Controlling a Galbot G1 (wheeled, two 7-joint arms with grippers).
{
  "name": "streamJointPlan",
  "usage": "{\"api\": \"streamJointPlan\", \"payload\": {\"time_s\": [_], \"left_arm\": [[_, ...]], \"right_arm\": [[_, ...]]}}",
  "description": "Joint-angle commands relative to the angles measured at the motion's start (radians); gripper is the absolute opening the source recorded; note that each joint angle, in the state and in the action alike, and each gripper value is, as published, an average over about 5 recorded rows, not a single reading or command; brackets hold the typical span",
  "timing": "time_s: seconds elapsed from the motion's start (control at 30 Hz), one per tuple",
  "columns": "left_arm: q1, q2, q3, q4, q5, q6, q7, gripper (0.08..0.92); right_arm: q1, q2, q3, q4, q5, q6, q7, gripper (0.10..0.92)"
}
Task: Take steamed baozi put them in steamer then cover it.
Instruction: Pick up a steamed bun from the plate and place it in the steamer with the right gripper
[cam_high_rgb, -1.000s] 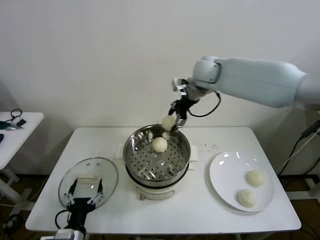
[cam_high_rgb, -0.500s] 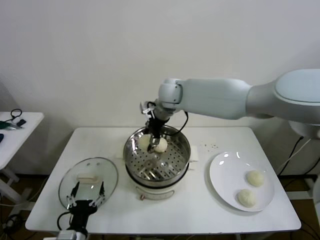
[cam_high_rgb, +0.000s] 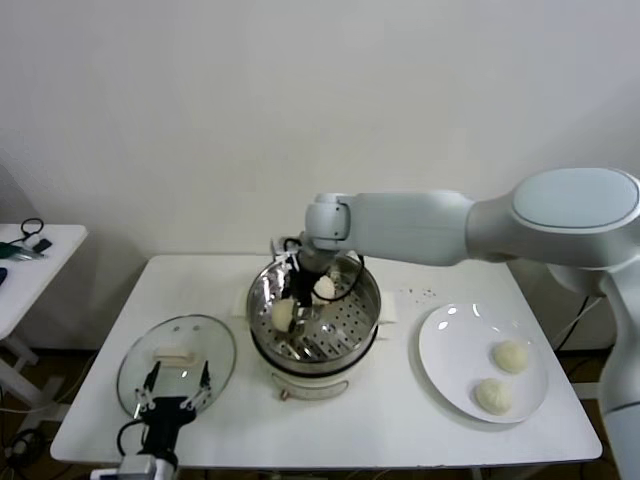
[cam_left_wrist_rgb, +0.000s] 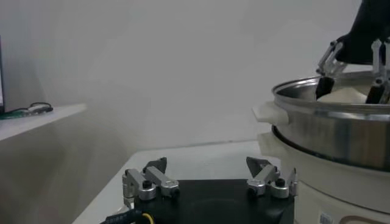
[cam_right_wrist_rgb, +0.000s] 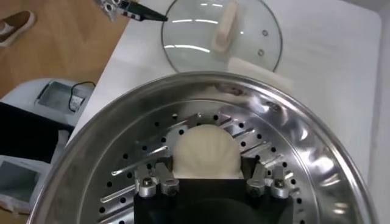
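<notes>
The right gripper (cam_right_wrist_rgb: 211, 182) reaches down inside the steamer (cam_high_rgb: 368, 300), fingers part-spread around a baozi (cam_right_wrist_rgb: 206, 152) resting on the tray (likely releasing); 1 (cam_high_rgb: 324, 287) sits behind, 2 wait on the plate (cam_high_rgb: 450, 350). The left gripper (cam_left_wrist_rgb: 208, 178) idles wide open beside the lid (cam_high_rgb: 215, 345).

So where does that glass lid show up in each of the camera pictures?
Head view: the glass lid lies flat on the table, on the robot's left of the steamer.
Left wrist view: not in it.
Right wrist view: it lies beyond the steamer's rim, handle up.
Shared landmark: the steamer, which shows in all three views.
</notes>
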Motion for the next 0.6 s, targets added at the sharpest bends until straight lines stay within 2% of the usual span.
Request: {"api": "streamJointPlan", "payload": {"time_s": [0.03, 0.27, 0.6], "left_arm": [[-0.011, -0.004, 0.002, 0.006, 0.004, 0.004, 0.000, 0.823], [-0.016, -0.005, 0.002, 0.011, 0.007, 0.007, -0.001, 0.823], [-0.018, -0.011, 0.003, 0.012, 0.009, 0.011, -0.004, 0.823]], "right_arm": [[-0.034, 0.011, 0.008, -0.016, -0.022, 0.001, 0.005, 0.719], [-0.015, -0.001, 0.015, -0.012, -0.037, 0.000, -0.010, 0.811], [0.117, -0.149, 0.024, 0.087, -0.044, 0.023, -0.061, 0.823]]}}
